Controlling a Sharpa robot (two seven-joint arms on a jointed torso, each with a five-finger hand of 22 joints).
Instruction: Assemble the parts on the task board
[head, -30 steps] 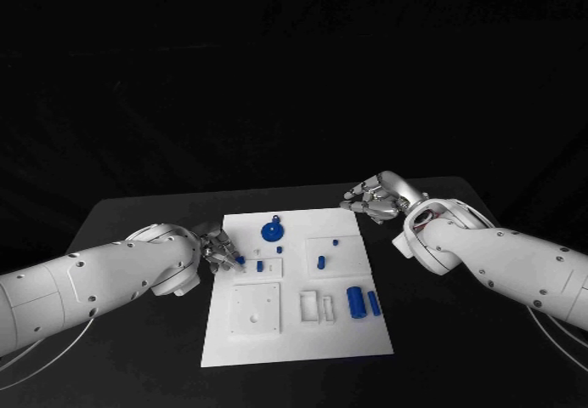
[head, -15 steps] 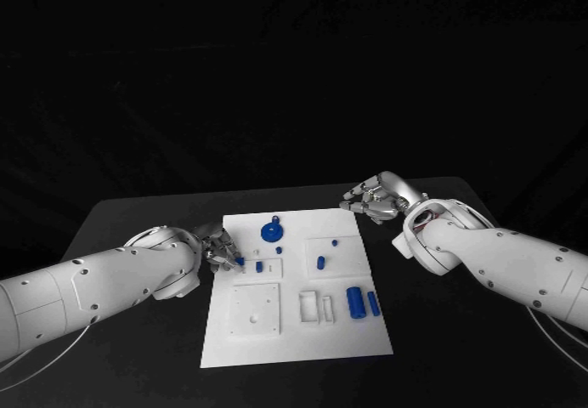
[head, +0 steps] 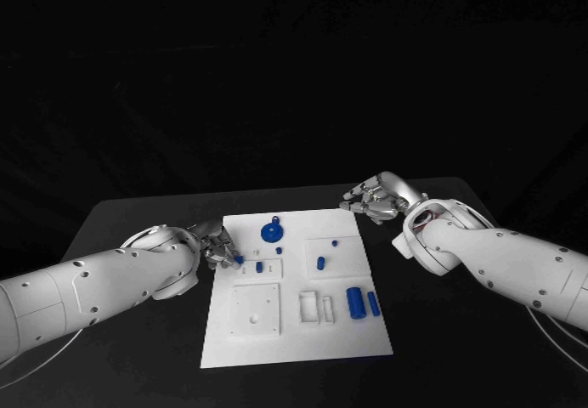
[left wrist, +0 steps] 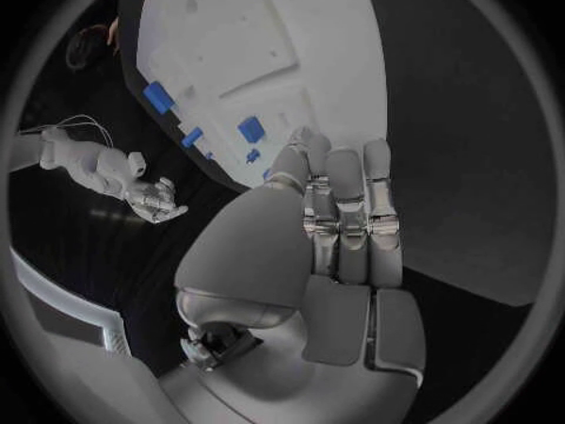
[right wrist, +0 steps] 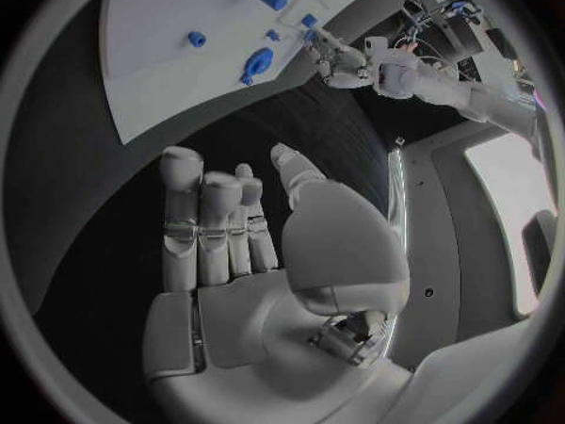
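The left hand (head: 218, 249) sits at the task board's (head: 300, 340) left edge, fingertips pinching a small blue part (head: 240, 259); the right hand (head: 382, 197) hovers empty off its far right corner, fingers apart

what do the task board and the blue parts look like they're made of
Task board: probably matte white plastic; even, glare-free surface with crisp recessed pockets. Blue parts, such as the round one: likely moulded or printed plastic; uniform saturated colour, no metallic shine. Neither can be confirmed by sight.

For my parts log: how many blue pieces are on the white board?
8 blue pieces: one at the left hand's fingertips, one big round far, four small mid-board, two cylinders nearer. More may be hidden.
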